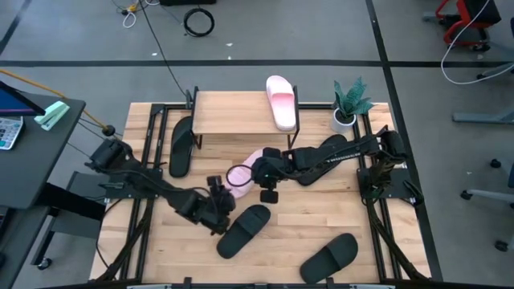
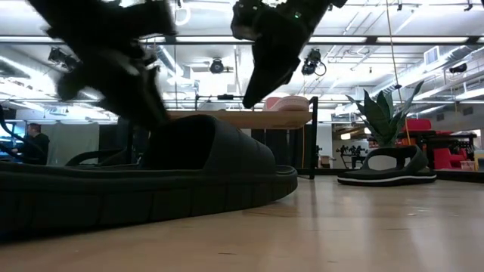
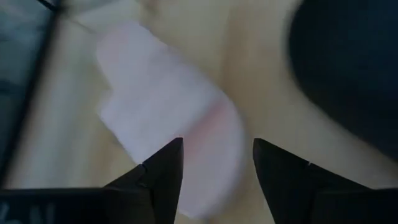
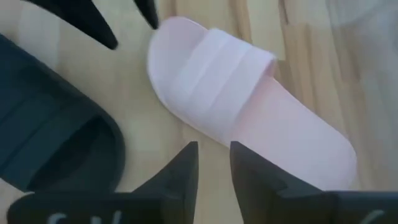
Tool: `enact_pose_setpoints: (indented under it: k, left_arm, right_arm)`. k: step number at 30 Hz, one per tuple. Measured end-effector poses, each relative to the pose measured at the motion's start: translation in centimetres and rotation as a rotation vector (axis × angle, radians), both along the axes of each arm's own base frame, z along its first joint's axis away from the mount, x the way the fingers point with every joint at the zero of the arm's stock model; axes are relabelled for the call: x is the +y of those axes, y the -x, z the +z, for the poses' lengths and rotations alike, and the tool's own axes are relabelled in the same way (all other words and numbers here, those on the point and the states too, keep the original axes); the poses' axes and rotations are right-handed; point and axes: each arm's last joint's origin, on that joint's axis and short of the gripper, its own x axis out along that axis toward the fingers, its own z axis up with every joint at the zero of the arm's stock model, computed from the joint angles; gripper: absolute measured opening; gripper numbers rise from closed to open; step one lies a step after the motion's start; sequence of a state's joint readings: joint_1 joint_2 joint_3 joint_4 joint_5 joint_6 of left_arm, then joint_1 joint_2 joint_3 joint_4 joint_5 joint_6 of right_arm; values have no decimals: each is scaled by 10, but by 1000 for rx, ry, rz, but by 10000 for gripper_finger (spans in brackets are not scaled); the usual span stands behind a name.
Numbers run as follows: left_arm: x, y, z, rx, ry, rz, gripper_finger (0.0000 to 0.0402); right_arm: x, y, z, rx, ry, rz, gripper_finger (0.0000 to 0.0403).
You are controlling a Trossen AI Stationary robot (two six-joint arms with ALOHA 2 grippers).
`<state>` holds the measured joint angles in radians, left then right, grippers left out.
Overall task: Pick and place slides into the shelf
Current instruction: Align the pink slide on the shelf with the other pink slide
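The shelf [image 1: 241,112] stands at the far side of the wooden table [image 1: 161,241]; one pale pink slide [image 1: 281,102] lies on the right end of its plank top, its far end overhanging the edge. A black slide [image 1: 181,146] lies on the table just left of the shelf.

The left gripper [image 1: 220,202] reaches low over the middle of the table, jaws apart and empty, beside a black slide [image 1: 244,229] in front of it. Just to its right, the second pink slide [image 1: 243,171] lies flat on the table in front of the shelf. The right gripper [image 1: 267,189] hangs at that slide's right side, jaws narrowly parted, holding nothing. Another black slide [image 1: 330,258] lies near the front right.

A potted plant [image 1: 348,103] stands at the table's far right corner. Grey floor with cables surrounds the table.
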<state>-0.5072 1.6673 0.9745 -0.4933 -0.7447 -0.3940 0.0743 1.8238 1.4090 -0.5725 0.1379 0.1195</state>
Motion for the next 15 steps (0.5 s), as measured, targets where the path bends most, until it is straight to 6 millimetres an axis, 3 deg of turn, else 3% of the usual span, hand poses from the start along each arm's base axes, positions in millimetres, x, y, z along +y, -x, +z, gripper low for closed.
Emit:
enact_pose_setpoints:
  k: [8,15]
  left_arm:
    - [18,-14,-16,43,-86,35,173]
    - [19,-19,-34,80,-114,50,181]
  right_arm:
    - [-3,4,-2,45,9,-22,99]
    - [-9,4,-2,46,13,-33,99]
